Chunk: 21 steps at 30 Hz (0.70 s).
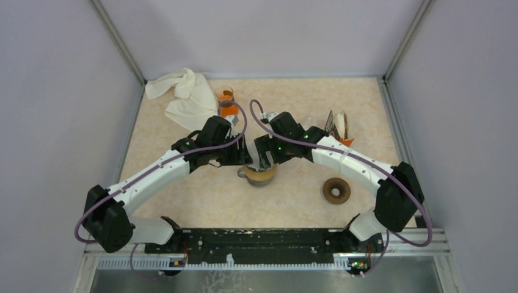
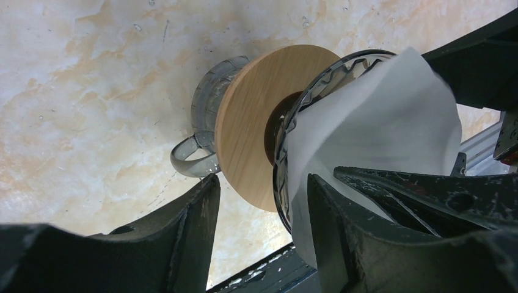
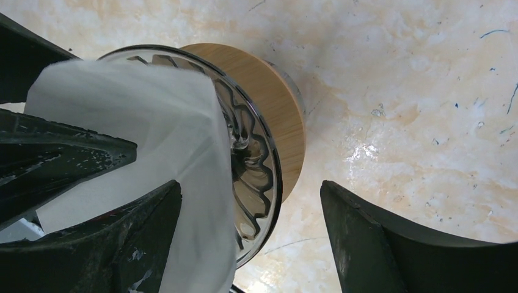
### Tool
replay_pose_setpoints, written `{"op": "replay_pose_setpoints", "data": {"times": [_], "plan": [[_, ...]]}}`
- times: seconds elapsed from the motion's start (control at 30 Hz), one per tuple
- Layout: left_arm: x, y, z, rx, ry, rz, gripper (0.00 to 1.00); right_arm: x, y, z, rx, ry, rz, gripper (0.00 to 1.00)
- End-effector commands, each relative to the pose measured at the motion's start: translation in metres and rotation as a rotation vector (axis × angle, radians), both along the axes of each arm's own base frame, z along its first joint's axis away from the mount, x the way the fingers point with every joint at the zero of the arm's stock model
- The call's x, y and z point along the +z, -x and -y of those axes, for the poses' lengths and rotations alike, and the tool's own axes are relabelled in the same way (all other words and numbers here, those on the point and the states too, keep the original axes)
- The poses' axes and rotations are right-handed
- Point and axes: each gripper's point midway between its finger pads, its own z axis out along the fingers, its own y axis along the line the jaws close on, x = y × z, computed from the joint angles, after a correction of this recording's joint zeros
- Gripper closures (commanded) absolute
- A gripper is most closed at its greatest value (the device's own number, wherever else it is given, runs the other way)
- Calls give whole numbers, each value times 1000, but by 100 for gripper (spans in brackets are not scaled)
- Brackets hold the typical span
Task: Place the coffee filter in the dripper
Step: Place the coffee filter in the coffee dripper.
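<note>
I'm seeing the left gripper standing partly open, its jaws straddling the rim of the dripper, one finger lying against the coffee filter, the other just off the wooden collar. The right gripper is gaping wide, one finger lying over the paper, which is sitting inside the glass cone. Only the top view is showing me the cloth and the brown ring; both it and the left wrist are showing the mug handle
</note>
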Motion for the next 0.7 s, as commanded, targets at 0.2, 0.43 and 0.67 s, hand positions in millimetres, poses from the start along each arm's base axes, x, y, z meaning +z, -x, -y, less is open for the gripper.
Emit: {"op": "replay_pose_setpoints", "data": {"times": [0.2, 0.43, 0.67], "plan": [[6, -3, -1, -5, 9, 32, 37, 10, -3, 4, 67, 56, 35, 16], [26, -14, 1, -5, 34, 94, 34, 17, -8, -1, 95, 50, 61, 16], [11, -19, -4, 2, -23, 60, 35, 6, -10, -5, 106, 60, 51, 16]]}}
